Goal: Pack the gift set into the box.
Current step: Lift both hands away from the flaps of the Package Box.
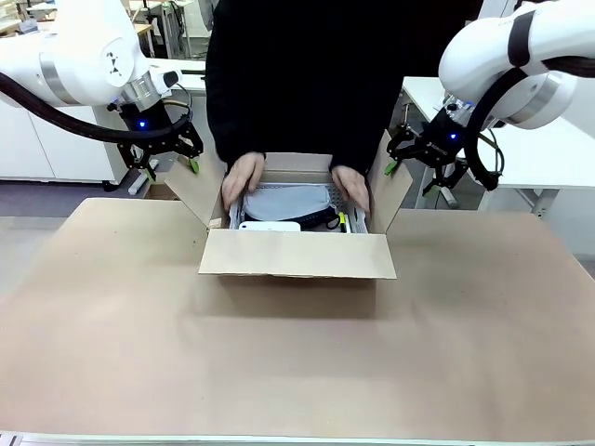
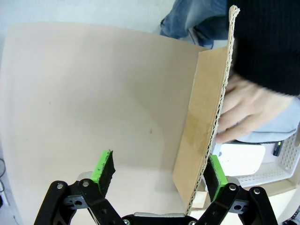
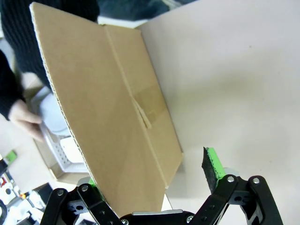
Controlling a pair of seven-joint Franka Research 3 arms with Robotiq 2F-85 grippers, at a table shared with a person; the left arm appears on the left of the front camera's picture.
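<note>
The left arm is reaching in from the side, its left pincer (image 1: 174, 167) hanging spread wide at one side flap (image 2: 201, 122) of the box (image 1: 297, 253). In the wrist view the flap's raw edge is standing between the fingers, just beside one green pad (image 2: 214, 176), with bare table (image 2: 84, 93) lying beyond the other. The right pincer (image 1: 416, 173) is posing likewise, jaws wide apart, the opposite flap (image 3: 108, 103) standing between them and hiding one finger; open table is lying past the free pad (image 3: 211, 166). Between the two pincers, the gift set (image 1: 284, 200) is sitting inside the box under a person's hands (image 1: 244, 175).
</note>
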